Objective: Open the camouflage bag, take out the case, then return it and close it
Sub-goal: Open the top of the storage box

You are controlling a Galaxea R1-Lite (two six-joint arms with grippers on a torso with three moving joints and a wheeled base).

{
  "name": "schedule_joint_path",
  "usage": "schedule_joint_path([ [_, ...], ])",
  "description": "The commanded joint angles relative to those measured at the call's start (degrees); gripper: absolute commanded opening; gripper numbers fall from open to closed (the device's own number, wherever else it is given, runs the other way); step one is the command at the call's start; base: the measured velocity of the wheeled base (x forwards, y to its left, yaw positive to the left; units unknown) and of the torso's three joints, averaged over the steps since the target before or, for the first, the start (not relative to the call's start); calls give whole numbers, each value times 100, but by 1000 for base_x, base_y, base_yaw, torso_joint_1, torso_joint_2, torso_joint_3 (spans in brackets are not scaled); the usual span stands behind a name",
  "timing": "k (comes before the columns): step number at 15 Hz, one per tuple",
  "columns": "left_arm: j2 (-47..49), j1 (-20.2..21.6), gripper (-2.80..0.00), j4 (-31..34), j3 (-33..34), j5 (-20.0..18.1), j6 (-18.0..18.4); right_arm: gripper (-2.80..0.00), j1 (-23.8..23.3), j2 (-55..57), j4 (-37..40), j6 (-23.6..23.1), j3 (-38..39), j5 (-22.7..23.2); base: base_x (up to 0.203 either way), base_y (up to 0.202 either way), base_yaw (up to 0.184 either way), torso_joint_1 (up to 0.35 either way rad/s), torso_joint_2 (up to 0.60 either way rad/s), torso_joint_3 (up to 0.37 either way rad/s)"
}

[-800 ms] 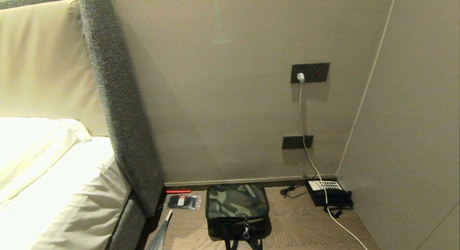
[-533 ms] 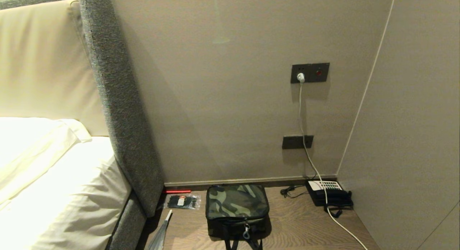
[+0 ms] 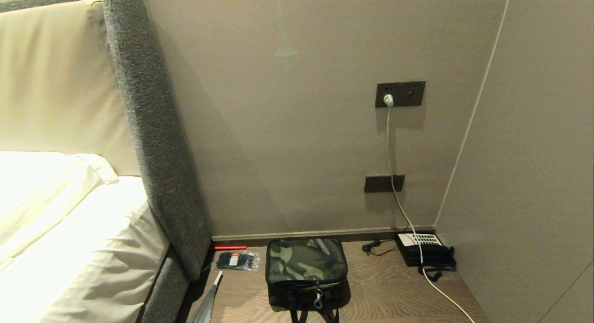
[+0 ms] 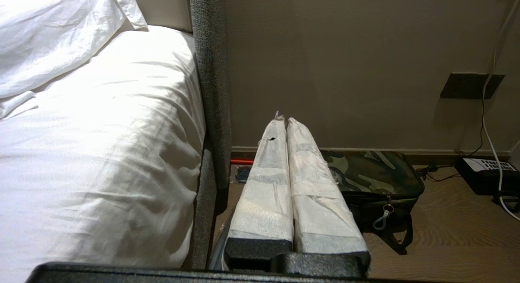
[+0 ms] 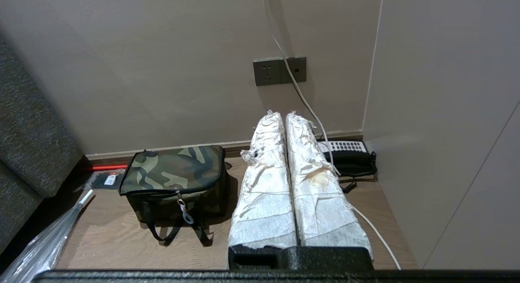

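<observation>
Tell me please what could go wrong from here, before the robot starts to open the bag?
1. The camouflage bag is zipped shut, and its small zipper pull hangs at the front; the padded left gripper or right gripper might slip off it.
2. The white cable runs across the floor beside the bag, over the telephone; an arm could snag it.
3. The bag is soft, so it may slide when pulled.

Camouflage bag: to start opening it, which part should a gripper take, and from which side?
Probably the zipper pull, a pale loop hanging over the near front face of the camouflage bag. It dangles free of the fabric, so come from the robot's side, low and level. The right gripper looks the closer; both it and the left gripper are shut and must open first.
</observation>
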Motion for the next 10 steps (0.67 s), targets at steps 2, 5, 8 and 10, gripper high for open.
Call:
schedule_joint_path([
  [2, -11, 3, -280, 0, 1, 0, -4, -280, 2, 7, -7, 3, 73, -2, 0, 0, 0, 0, 0, 0],
  [5, -11, 3, -280, 0, 1, 0, -4, -280, 2, 7, -7, 3, 70, -2, 0, 0, 0, 0, 0, 0],
  [8, -11, 4, -280, 0, 1, 0, 3, -280, 2, 7, -7, 3, 71, -2, 0, 0, 0, 0, 0, 0],
  [10, -11, 4, -280, 0, 1, 0, -4, -280, 2, 7, -7, 3, 71, -2, 0, 0, 0, 0, 0, 0],
])
